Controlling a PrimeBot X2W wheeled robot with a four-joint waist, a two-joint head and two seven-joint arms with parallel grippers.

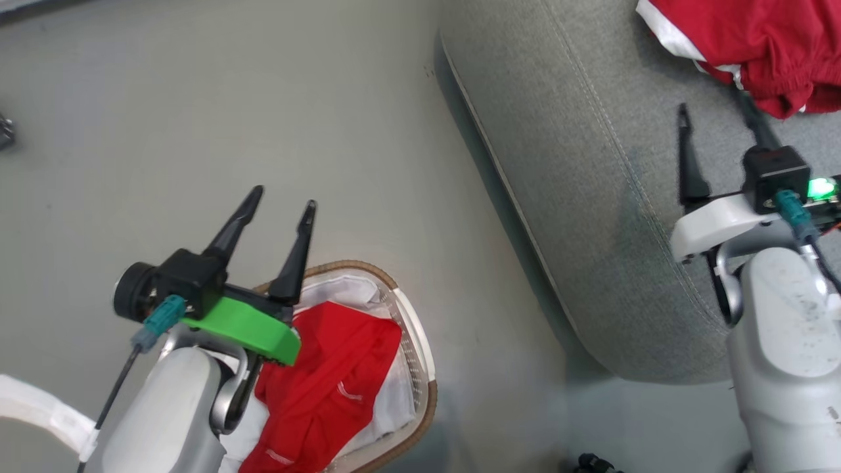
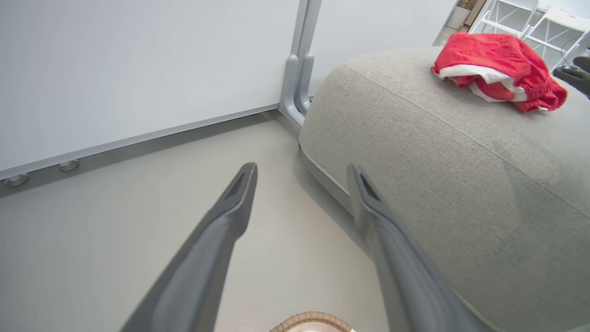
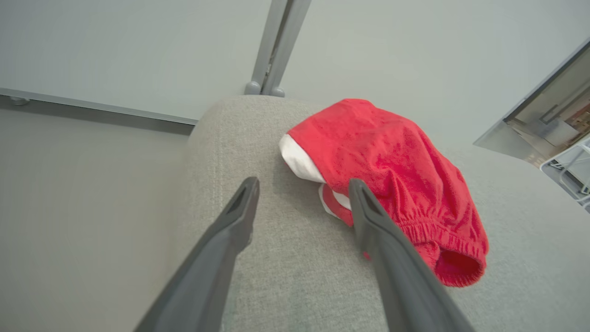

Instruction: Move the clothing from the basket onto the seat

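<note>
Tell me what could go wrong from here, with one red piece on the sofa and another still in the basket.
1. The red garment in the basket lies on a white sheet; the open left gripper might pinch both together.
2. The open right gripper sits close to the other red piece on the seat; pulling away could snag and drag it.

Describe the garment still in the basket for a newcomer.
Start at the big grey seat; on the floor left of it in the head view sits a white basket with a brown woven rim. The crumpled red garment lies inside, on a white sheet, near the left gripper. Unlike the other red garment, it is off the seat.
</note>
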